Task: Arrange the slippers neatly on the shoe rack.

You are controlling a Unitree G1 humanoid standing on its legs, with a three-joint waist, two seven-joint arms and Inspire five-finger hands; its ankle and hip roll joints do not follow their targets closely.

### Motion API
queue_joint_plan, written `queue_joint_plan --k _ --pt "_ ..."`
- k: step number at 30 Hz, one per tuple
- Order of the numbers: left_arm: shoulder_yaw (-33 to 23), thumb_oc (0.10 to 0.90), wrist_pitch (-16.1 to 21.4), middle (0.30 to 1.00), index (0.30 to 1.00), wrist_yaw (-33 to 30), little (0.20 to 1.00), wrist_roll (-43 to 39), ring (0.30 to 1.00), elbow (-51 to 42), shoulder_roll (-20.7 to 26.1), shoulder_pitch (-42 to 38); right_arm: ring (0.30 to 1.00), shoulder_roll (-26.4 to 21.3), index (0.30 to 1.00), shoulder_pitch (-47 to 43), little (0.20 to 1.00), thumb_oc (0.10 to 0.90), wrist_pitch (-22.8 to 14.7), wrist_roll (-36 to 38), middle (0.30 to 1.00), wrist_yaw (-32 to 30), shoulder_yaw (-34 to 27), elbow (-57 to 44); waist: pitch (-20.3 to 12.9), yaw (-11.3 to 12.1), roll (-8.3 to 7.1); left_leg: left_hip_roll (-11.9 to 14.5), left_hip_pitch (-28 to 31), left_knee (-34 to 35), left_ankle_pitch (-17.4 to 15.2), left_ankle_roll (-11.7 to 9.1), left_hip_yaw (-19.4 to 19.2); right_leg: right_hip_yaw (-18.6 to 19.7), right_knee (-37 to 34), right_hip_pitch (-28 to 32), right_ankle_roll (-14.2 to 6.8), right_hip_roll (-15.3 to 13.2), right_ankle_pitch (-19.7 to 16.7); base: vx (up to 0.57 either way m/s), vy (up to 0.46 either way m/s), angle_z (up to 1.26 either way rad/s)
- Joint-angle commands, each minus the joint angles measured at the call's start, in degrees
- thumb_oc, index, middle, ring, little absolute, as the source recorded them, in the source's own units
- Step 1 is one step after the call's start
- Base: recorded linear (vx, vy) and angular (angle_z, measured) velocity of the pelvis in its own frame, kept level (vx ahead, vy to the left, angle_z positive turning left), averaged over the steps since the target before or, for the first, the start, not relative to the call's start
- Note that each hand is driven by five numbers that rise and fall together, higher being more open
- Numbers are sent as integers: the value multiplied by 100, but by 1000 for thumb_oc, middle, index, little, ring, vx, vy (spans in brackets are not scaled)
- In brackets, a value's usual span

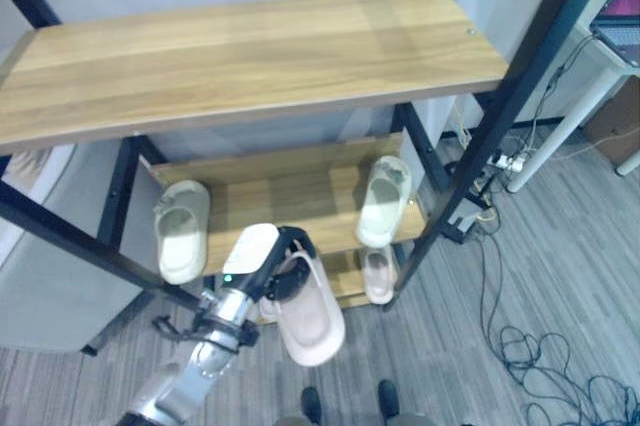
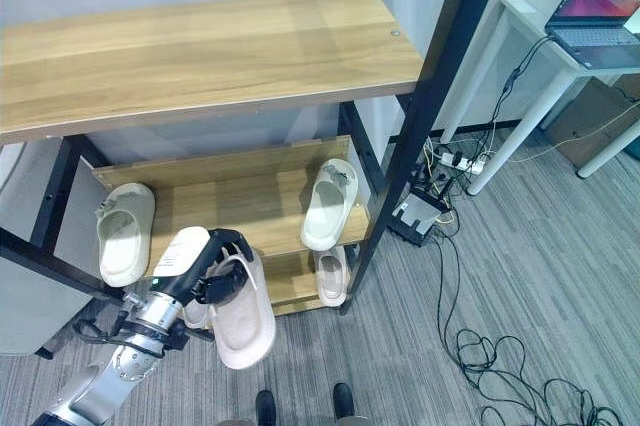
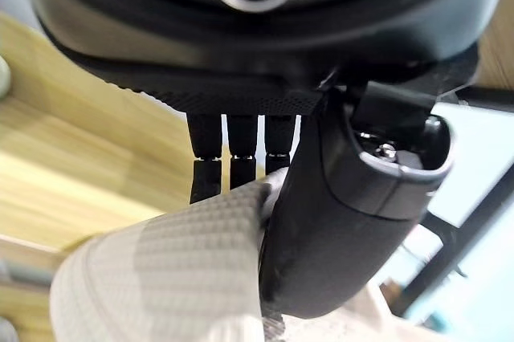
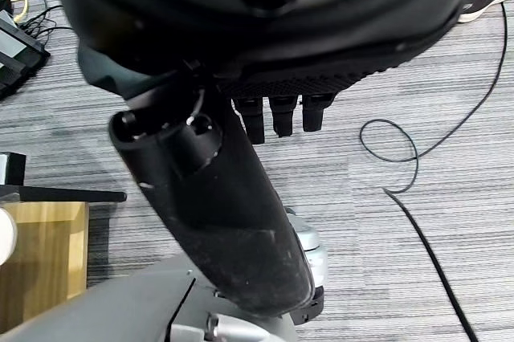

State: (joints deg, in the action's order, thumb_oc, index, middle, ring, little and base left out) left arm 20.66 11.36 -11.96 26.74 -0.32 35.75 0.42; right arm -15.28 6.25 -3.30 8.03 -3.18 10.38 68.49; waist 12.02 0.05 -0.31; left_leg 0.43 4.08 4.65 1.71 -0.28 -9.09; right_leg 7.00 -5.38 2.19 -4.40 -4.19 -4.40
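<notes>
Leftmost, one pale slipper (image 1: 183,230) lies flat on the shoe rack (image 1: 300,191) middle shelf. Left hand (image 1: 283,258) clamps fingers and thumb over the strap of a second slipper (image 1: 310,314), held out before the shelf edge, likely for placing. Two more slippers (image 1: 384,201) sit right. Right hand (image 4: 265,117): fingers hang relaxed, empty.

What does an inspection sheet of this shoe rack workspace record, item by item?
Surface: wooden shoe rack with black metal frame; top shelf bare.
Job's things: one pale slipper held in front of the rack; pale slippers at middle shelf's left and right; another on the lowest shelf.
Clutter: nothing seen.
Hands: left hand, fingers curled on the held slipper; right hand holds nothing.
Cables: black cables on the floor; power strip.
Surroundings: grey striped carpet; laptop on white desk.
</notes>
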Motion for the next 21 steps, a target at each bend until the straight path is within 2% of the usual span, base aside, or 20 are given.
queue_joint_plan --k 1,2,5,7,8,9,10,11,12,14,15,16,17,21 --pt "544 400 273 300 300 386 300 -303 300 -42 -133 -542 900 -180 900 -209 900 800 -134 231 900 -49 -20 -7 -67 -284 66 -170 -645 -1252 -839 167 772 -144 650 30 -89 177 860 0 0 0" --pt "558 400 276 300 300 379 300 -300 300 -27 -139 -562 900 -179 900 -213 900 800 -135 230 900 -49 -31 -6 -64 -277 68 -171 -652 -1259 -841 168 774 -146 662 21 -89 177 866 -55 64 2" --pt "1124 400 267 300 300 293 300 -288 300 356 -416 -1494 900 -304 900 -401 900 800 -130 212 900 -145 57 -10 321 -451 104 -182 -948 -1394 -878 179 743 -74 922 -395 -109 185 878 -147 60 -1" --pt "1419 400 253 300 300 221 300 -261 300 580 -596 -1975 900 -392 900 -584 900 800 -169 180 900 -196 181 -89 600 -568 98 -167 -1200 -1460 -866 187 649 11 1053 -786 -154 213 764 -222 68 -5" --pt "1431 400 263 300 300 201 300 -257 300 623 -616 -2023 900 -396 900 -611 900 800 -166 182 900 -196 170 -84 604 -549 107 -159 -1239 -1480 -869 188 634 27 1091 -839 -156 222 768 -189 73 -10" --pt "1491 400 287 300 300 108 300 -185 300 685 -650 -2209 900 -425 900 -683 900 800 -201 86 900 -226 264 -166 652 -525 100 -36 -1416 -1546 -918 212 393 85 1124 -1034 -238 232 756 -99 38 -26" --pt "1490 400 292 300 300 101 300 -181 300 696 -652 -2217 900 -424 900 -690 900 800 -200 85 900 -227 264 -167 640 -506 95 -30 -1446 -1542 -886 208 369 109 1119 -1071 -237 237 721 -151 29 -69" --pt "1539 400 265 300 300 28 300 -101 300 769 -678 -2285 900 -435 900 -775 900 800 -242 -57 900 -253 371 -277 622 -411 55 144 -1509 -1510 -883 213 121 -161 1197 -1244 -302 120 638 -75 -12 -140" --pt "1542 400 269 300 300 21 300 -98 300 779 -681 -2289 900 -433 900 -773 900 800 -239 -60 900 -255 370 -282 612 -398 54 148 -1516 -1507 -883 212 107 -149 1206 -1262 -303 124 639 -72 -33 -172" --pt "1566 400 266 300 300 17 300 -105 300 836 -670 -2293 900 -457 900 -784 900 800 -269 -161 900 -291 394 -389 575 -269 7 303 -1535 -1551 -866 169 -81 -796 1257 -1237 -347 -126 672 -21 -60 -135" --pt "1567 400 266 300 300 16 300 -105 300 837 -670 -2293 900 -457 900 -783 900 800 -269 -162 900 -292 393 -390 576 -274 8 303 -1536 -1555 -867 169 -75 -803 1257 -1234 -347 -127 674 1 -82 -67" --pt "1600 400 250 300 300 105 300 -36 300 853 -628 -2215 900 -448 900 -700 900 800 -297 -181 900 -297 332 -413 554 -235 -82 271 -1522 -1737 -926 196 -38 -920 1374 -1159 -301 -179 776 -7 -70 -32" --pt "1573 400 220 300 300 123 300 41 300 863 -578 -2172 900 -430 900 -639 900 800 -276 -172 900 -273 312 -400 557 -220 -97 236 -1518 -1815 -940 200 18 -917 1447 -1144 -269 -163 824 -6 -83 -5" --pt "1357 400 175 300 300 22 300 381 300 946 -391 -1788 900 -350 900 -578 900 800 -222 -254 900 -217 309 -314 374 -152 -86 128 -1299 -1642 -941 165 220 -1073 1368 -906 -207 -129 911 58 -68 22"
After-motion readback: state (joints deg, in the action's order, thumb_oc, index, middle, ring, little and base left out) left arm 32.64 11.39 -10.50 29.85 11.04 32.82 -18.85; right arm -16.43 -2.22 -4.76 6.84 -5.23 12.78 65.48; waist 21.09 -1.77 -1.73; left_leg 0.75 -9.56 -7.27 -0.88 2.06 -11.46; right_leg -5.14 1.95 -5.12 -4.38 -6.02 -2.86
